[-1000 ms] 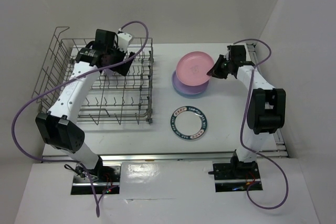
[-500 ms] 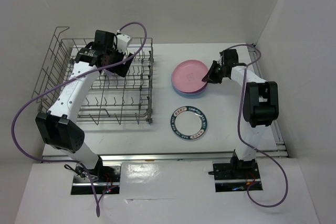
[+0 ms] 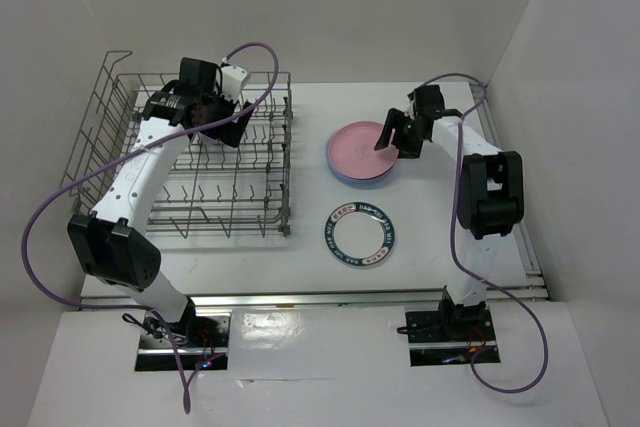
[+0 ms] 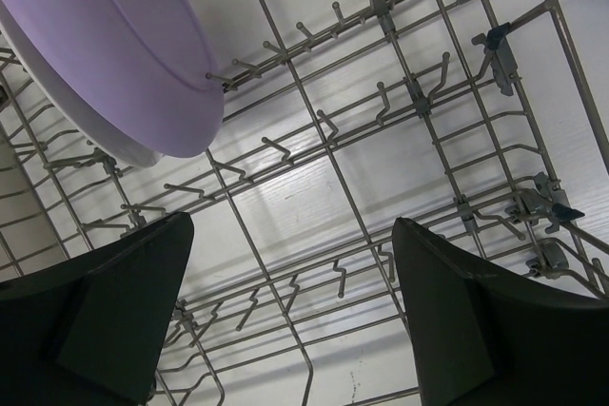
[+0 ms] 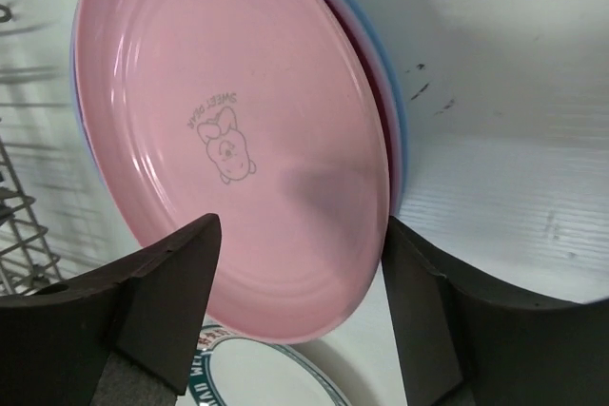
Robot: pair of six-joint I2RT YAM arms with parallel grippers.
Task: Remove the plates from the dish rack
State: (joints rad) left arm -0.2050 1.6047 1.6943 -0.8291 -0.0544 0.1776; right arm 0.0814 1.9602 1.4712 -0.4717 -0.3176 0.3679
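The grey wire dish rack [image 3: 120,162] stands at the left. Inside it my left gripper [image 3: 214,125] hangs open over the tines [image 4: 333,130]. A lavender plate [image 4: 114,35] leans in the rack up to its left, with a white plate [image 4: 90,125] behind it. A pink plate [image 3: 358,145] lies on top of a stack right of the rack, and a blue plate's rim [image 5: 398,111] shows beneath it. My right gripper [image 5: 300,282] is open, its jaws astride the pink plate's [image 5: 228,140] right rim. A white plate with a teal rim [image 3: 360,232] lies flat in front of the stack.
The rack's tall wire sides [image 3: 95,112] rise at its left and back. White walls close in behind and on the right. The right arm's purple cable [image 3: 470,82] loops over the table's far right corner.
The right gripper has opened and let go of the pink plate, which went from tilted above the stack to lying flat on it. The left arm has not moved.
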